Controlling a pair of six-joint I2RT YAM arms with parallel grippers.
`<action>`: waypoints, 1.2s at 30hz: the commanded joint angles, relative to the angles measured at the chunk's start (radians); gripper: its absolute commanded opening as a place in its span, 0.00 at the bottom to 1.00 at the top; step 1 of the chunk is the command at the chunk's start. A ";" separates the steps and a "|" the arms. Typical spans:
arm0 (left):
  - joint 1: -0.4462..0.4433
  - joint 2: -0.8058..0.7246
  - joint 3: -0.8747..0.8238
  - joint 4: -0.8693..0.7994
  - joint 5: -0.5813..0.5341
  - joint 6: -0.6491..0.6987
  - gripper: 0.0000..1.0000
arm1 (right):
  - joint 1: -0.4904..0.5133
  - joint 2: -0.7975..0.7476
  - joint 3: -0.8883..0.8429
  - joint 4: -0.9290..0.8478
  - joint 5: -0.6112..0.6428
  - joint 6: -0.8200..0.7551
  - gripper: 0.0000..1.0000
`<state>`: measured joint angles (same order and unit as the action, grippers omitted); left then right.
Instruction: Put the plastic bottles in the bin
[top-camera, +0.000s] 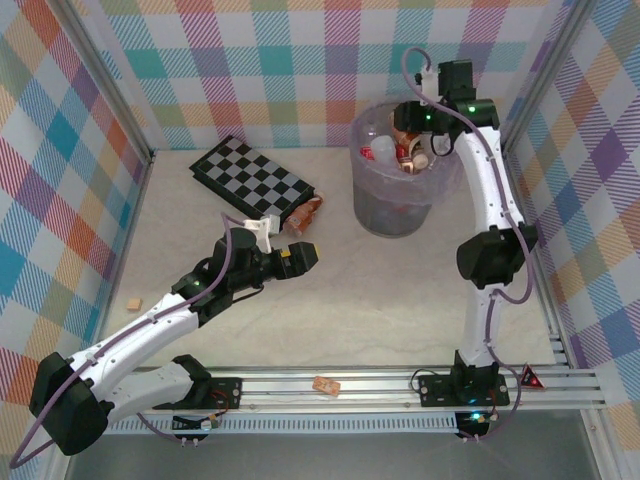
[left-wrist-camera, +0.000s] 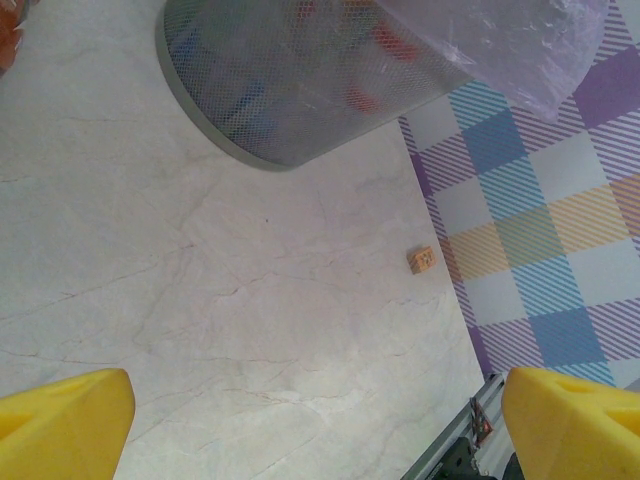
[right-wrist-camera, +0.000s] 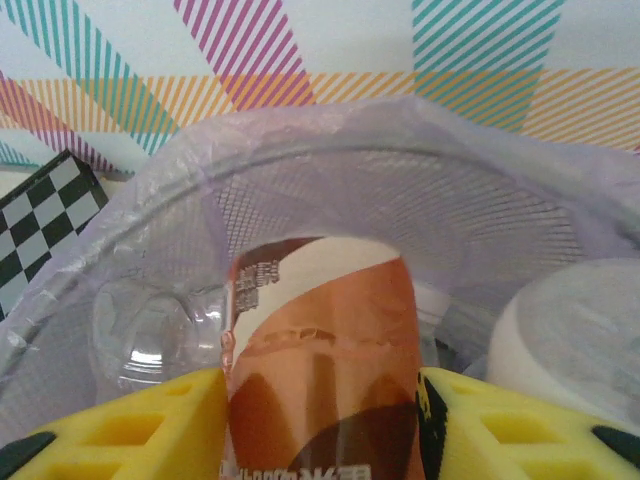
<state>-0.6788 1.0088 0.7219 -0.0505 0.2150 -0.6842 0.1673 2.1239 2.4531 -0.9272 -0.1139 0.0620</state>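
You get bright, even overhead light. Soft shadows fall on the table (top-camera: 400, 310) in front of the bin (top-camera: 395, 215). Its liner (left-wrist-camera: 520, 40) shows small glints. At the bin's mouth, the close bottle (right-wrist-camera: 320, 350) reads soft, slightly blurred.

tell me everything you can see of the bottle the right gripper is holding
The bottle is small plastic wrapped in an orange-brown label, white at the far end with dark print. The right gripper clamps it, yellow fingers pressed on both sides. It hangs over the open mouth of the translucent pale-purple bin, with a clear bottle lying inside below it.
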 joint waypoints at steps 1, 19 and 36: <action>-0.004 0.004 -0.010 0.014 -0.003 0.006 0.94 | 0.016 0.013 -0.035 -0.040 -0.013 -0.016 0.53; -0.004 0.014 -0.021 0.022 -0.005 0.002 0.94 | 0.033 -0.113 0.003 -0.078 0.029 -0.039 0.71; -0.003 0.027 -0.018 0.010 -0.018 0.011 0.94 | 0.038 -0.165 -0.245 0.016 -0.048 -0.002 0.55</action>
<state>-0.6785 1.0382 0.7090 -0.0479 0.2142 -0.6842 0.1978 1.9774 2.2444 -0.9573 -0.1253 0.0444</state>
